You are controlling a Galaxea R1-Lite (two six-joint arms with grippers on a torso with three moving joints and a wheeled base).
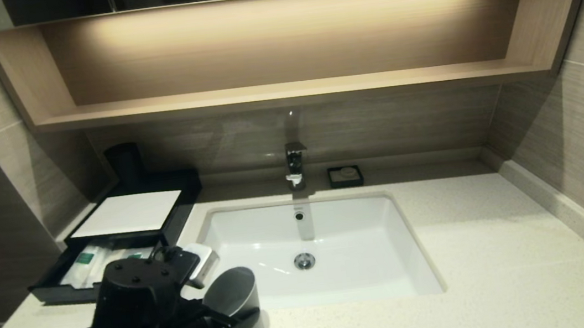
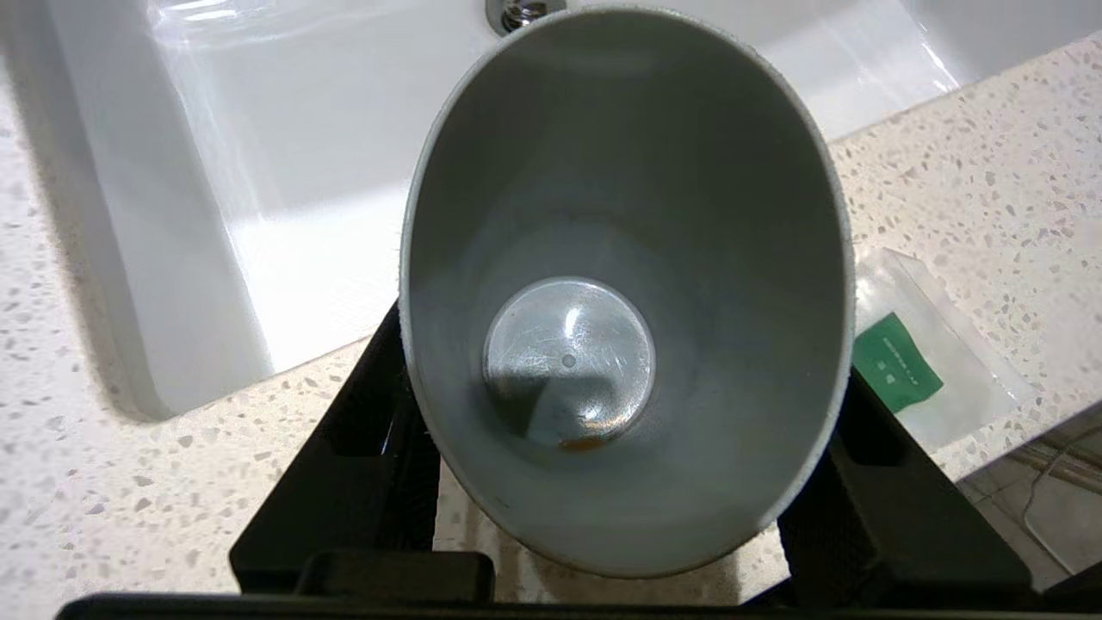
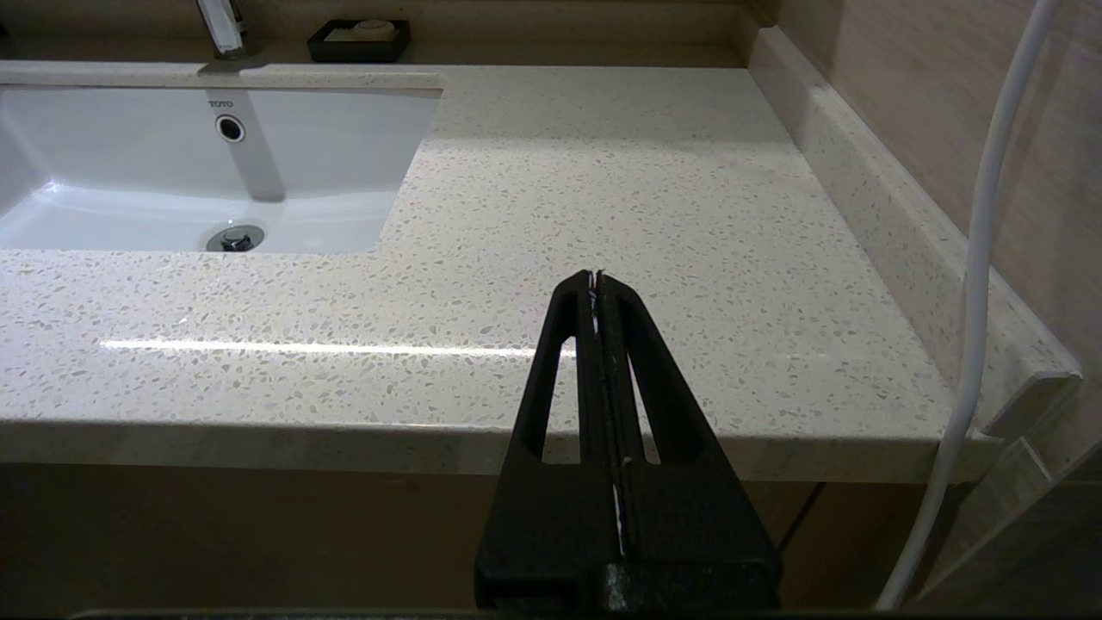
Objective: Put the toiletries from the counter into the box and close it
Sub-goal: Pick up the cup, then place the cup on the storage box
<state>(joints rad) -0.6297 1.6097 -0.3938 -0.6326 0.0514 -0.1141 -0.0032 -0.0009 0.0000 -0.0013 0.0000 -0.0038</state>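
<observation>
Your tabletop [image 1: 473, 231]: cream speckled stone, white sink [image 1: 255, 230] set in. Box [image 1: 131, 213] at back left, drawer pulled out, two long packets [image 1: 84, 266] inside. Your left pincer [image 2: 620, 482] hangs over the front edge by the sink, fingers spread around a grey cup [image 2: 624, 284]. Small packet [image 2: 913, 353] lies on the tabletop just beside it, outside the grip. Right pincer [image 3: 596, 288] idles off the front edge, fingers pressed together, empty.

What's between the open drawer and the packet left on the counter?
The left gripper holding a gray cup, seen in head view; right gripper parked at the counter front.
</observation>
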